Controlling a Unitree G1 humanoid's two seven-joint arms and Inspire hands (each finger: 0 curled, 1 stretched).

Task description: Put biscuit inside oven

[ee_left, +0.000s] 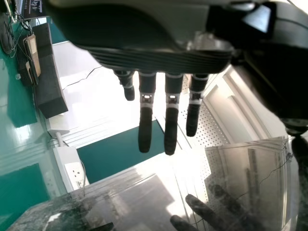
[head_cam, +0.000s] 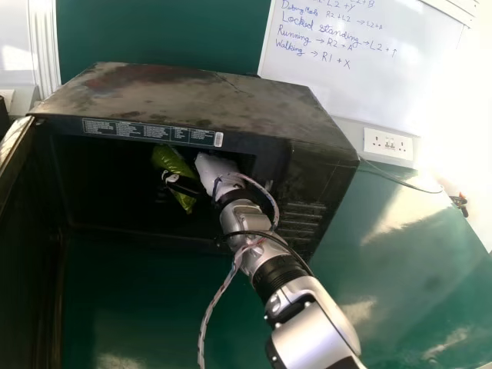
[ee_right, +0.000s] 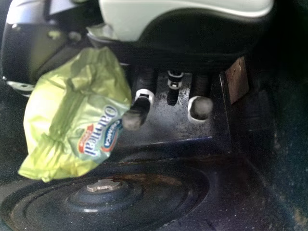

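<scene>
Inside the oven (head_cam: 184,92), my right hand (head_cam: 218,171) pinches the green biscuit packet (head_cam: 171,160) above the oven floor (ee_right: 149,192). Outside the oven, my left hand (ee_left: 145,130) has straight, slightly spread fingers.

1. One oven (head_cam: 192,84).
2. One biscuit packet (head_cam: 164,157).
3. Two robot hands: one left hand (ee_left: 149,57), one right hand (head_cam: 217,171).
4. One robot arm (head_cam: 307,327) in the head view.
5. One whiteboard (head_cam: 384,73).
6. One wall plate (head_cam: 388,152) in the head view, bearing two sockets.
7. One printed strip (head_cam: 146,132) on the oven front, with one barcode (head_cam: 218,139).
8. One metal piece (ee_right: 103,186) on the oven floor.
</scene>
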